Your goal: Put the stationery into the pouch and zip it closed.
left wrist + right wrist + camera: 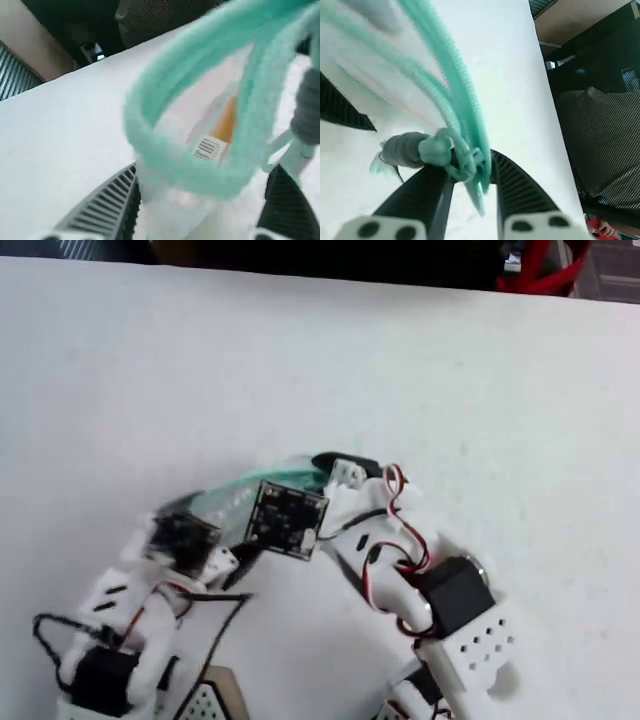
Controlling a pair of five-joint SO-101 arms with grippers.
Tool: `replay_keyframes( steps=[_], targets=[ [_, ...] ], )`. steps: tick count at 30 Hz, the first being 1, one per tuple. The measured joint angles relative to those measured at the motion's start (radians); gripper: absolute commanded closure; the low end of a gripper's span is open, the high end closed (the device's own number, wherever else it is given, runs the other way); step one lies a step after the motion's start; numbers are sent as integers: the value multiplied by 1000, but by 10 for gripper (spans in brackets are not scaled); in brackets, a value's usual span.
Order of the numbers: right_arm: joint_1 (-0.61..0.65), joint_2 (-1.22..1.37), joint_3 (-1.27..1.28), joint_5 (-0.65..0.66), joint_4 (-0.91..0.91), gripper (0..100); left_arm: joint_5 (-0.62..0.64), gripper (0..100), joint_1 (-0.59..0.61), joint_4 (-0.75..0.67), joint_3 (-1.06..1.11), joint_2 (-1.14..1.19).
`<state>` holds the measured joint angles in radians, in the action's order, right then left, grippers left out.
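Clear pouch (232, 502) on white table (450, 370), between both arms. Left gripper (202, 192) is open around pouch's clear end. Mint-green zipper (165, 150) gapes open, orange pen (225, 120) (barcode label on it) inside. Right gripper (470, 172) pinched narrow on zipper's end, grey slider (402, 149) just beside its finger.

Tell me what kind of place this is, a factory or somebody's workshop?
Probably a small lab or hobby workshop, not a factory. Two small arms with bare wires work on a pouch at a plain white table, and what looks like a mesh chair stands behind it.
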<state>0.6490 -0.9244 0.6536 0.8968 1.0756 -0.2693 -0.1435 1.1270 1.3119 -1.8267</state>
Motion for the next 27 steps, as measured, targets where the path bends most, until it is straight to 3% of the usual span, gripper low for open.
replay_keyframes(
  steps=[9, 16, 22, 27],
  targets=[
    [0, 32, -3, -110, -35, 978, 118, 612, 48, 9, -152, 0],
    [6, 40, -2, -193, -52, 979, 129, 615, 130, 25, -382, -3],
    [6, 48, -14, -313, -64, 979, 129, 616, 160, 126, -517, -5],
    [37, 51, -14, -396, -74, 979, 132, 635, -23, 175, -488, -5]
  ],
)
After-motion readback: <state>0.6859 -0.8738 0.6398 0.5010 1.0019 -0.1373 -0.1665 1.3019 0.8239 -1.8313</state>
